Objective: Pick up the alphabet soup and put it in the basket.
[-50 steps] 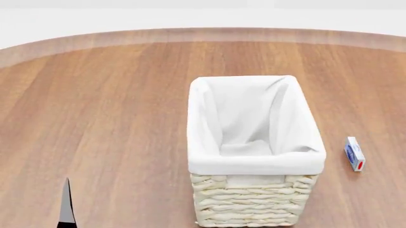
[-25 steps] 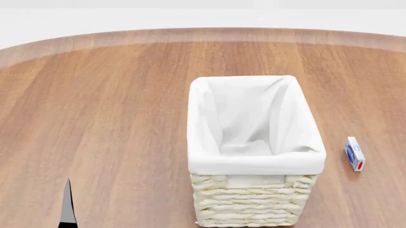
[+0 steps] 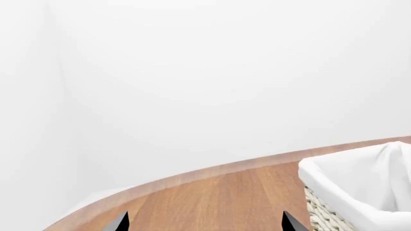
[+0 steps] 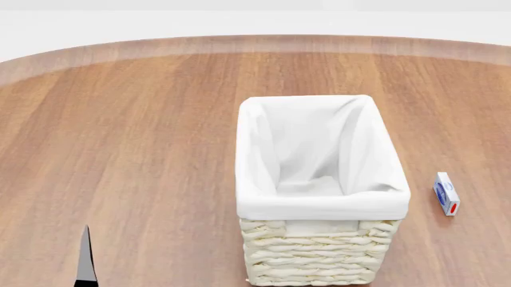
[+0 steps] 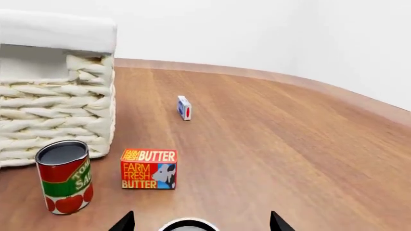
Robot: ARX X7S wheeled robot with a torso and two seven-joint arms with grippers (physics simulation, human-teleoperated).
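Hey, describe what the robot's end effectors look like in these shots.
Little shows. Each end effector appears only as two black, pointed, wedge-shaped fingertips: the left end effector and the right end effector. No cables, markings or arm links are visible.

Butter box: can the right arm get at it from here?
Probably yes. The butter box stands on bare wood ahead of the open right pincer, apart from the tomato can and the basket, though a round rim lies nearer.
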